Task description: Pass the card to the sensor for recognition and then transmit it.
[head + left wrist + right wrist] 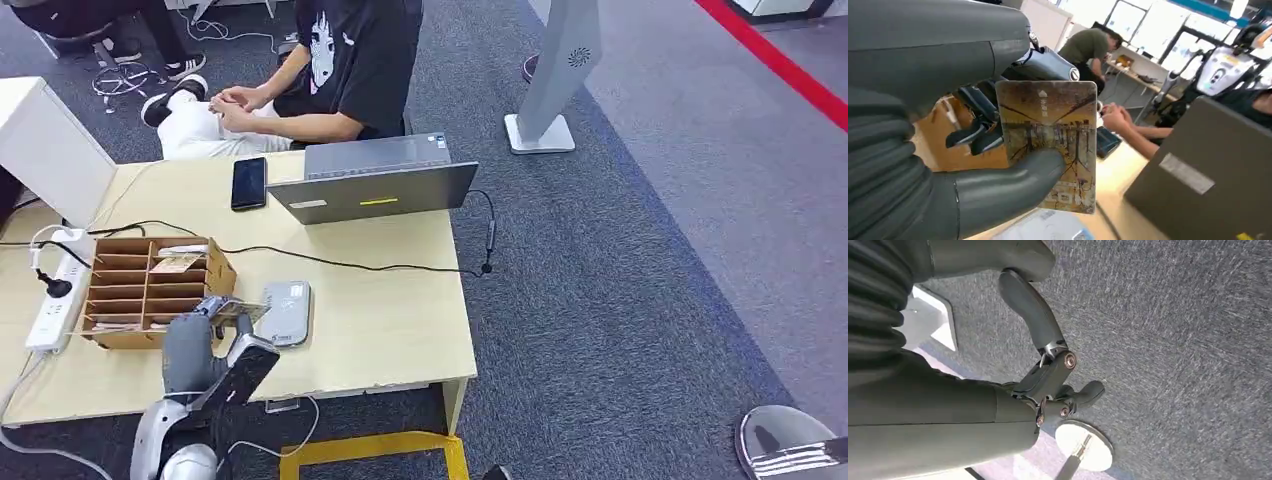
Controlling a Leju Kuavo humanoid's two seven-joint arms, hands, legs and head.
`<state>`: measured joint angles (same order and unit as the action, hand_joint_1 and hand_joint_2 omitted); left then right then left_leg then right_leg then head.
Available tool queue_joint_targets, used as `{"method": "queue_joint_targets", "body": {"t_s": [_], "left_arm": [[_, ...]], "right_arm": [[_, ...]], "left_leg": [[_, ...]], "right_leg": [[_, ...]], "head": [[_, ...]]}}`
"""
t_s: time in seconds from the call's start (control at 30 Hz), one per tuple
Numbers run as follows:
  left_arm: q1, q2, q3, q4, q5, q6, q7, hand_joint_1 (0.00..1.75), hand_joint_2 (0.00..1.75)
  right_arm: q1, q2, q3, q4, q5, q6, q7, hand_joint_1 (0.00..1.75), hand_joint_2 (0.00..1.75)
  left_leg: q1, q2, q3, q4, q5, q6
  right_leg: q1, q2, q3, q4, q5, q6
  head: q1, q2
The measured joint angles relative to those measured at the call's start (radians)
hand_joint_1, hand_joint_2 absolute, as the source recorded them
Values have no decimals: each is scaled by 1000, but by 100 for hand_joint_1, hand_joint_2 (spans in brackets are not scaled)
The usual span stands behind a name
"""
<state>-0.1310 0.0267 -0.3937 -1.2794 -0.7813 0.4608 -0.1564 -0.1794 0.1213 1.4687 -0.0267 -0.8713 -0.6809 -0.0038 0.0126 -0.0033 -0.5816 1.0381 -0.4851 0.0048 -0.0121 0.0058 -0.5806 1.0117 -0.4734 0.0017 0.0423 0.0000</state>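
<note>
My left hand [213, 328] hovers over the near part of the desk and pinches a card [238, 309] beside the flat grey sensor [286, 312]. The left wrist view shows the card [1054, 135] up close: yellowish, printed with a corridor scene, held upright between the thick thumb [1013, 187] and the darker fingers [979, 135] behind it. A corner of the sensor [1040, 229] lies just under the card. My right hand [1050, 372] hangs above grey carpet with nothing in it, its fingers apart and loosely bent.
A cardboard sorting box [148, 290] with several slots stands left of the sensor. A grey laptop [376, 181], a black phone [249, 183], a black cable [350, 264] and a white power strip [52, 300] share the desk. A person [330, 70] sits at its far edge.
</note>
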Motion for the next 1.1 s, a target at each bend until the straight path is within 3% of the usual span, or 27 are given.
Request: {"method": "queue_joint_targets", "body": {"t_s": [0.23, 0.57, 0.93, 1.0, 1.1], "left_arm": [[-4, 19, 30, 104, -29, 48, 27, 175, 175], [-106, 27, 87, 301, -99, 140, -35, 175, 175], [-153, 25, 92, 335, -108, 142, -49, 175, 175], [-214, -1, 92, 346, -118, 131, -81, 175, 175], [-228, -48, 78, 346, -114, 98, -96, 175, 175]], "right_arm": [[1, 0, 2, 0, -6, 0, 8, 0, 175], [-6, 8, 29, -8, 3, 0, 12, 0, 175], [-10, 10, 40, -16, 10, 0, 12, 0, 175], [-13, 14, 50, -29, 15, 0, 21, 0, 175], [-13, 16, 50, -40, 20, 0, 21, 0, 175]], "left_leg": [[0, 0, 0, 0, 0, 0], [0, -1, 0, 0, 1, 0], [0, -1, 0, 0, 1, 0], [0, -1, 0, 1, 1, 0], [-1, -1, 0, 1, 1, 0]], "right_leg": [[0, 0, 0, 0, 0, 0], [0, -1, 0, 0, 0, 0], [0, -1, 0, 0, 0, 0], [0, -1, 0, 0, 0, 0], [0, -1, 0, 0, 0, 0]], "head": [[0, 0], [0, 0], [0, 0], [0, 0], [0, 0]]}}
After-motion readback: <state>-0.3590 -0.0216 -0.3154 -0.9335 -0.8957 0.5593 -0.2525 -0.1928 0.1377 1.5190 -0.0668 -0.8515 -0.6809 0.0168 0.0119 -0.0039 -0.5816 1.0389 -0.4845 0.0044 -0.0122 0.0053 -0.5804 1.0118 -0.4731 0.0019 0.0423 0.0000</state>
